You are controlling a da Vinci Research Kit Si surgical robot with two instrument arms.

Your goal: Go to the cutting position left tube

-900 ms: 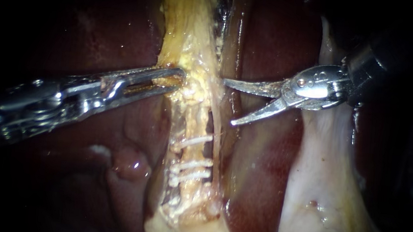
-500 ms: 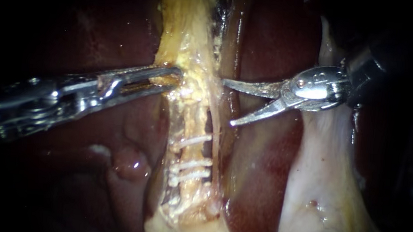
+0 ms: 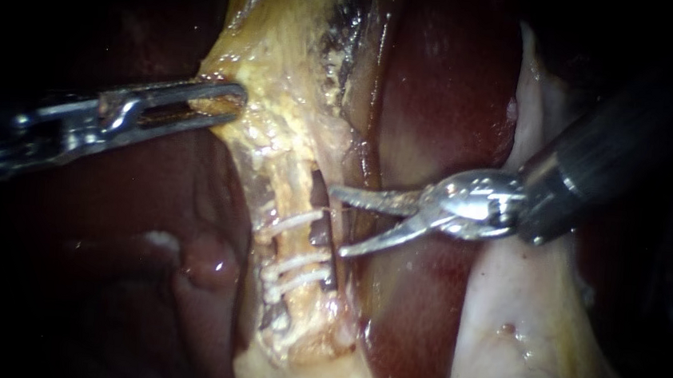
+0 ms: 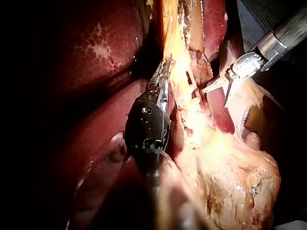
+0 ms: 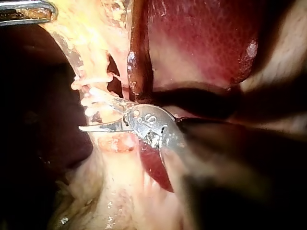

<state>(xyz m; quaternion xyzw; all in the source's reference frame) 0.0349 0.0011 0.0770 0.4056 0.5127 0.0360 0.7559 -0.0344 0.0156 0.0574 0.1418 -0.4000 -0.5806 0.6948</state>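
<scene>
The left tube (image 3: 297,196) is pale yellow and runs down the middle, crossed by three white clips (image 3: 295,263). My right instrument (image 3: 340,222) has its curved blades open just right of that tube, at the height of the top clip (image 3: 294,222), with nothing between them. A thin pale strand (image 3: 344,271) runs beside the blade tips. My left instrument (image 3: 219,105) is shut on yellow tissue (image 3: 269,79) above the clips and holds it out to the left. The right wrist view has the open blades (image 5: 88,112) beside the clips (image 5: 91,82). The left wrist view has both instruments (image 4: 162,79) (image 4: 224,86).
Dark red liver (image 3: 441,85) lies behind and on both sides of the tubes. A pale white fold of tissue (image 3: 519,308) sits under my right instrument's shaft. A small rounded liver bump (image 3: 206,260) lies left of the clips.
My right instrument has moved down and left, from level with the left instrument to the clips' height, blades still open. My left instrument has drawn the yellow tissue further left.
</scene>
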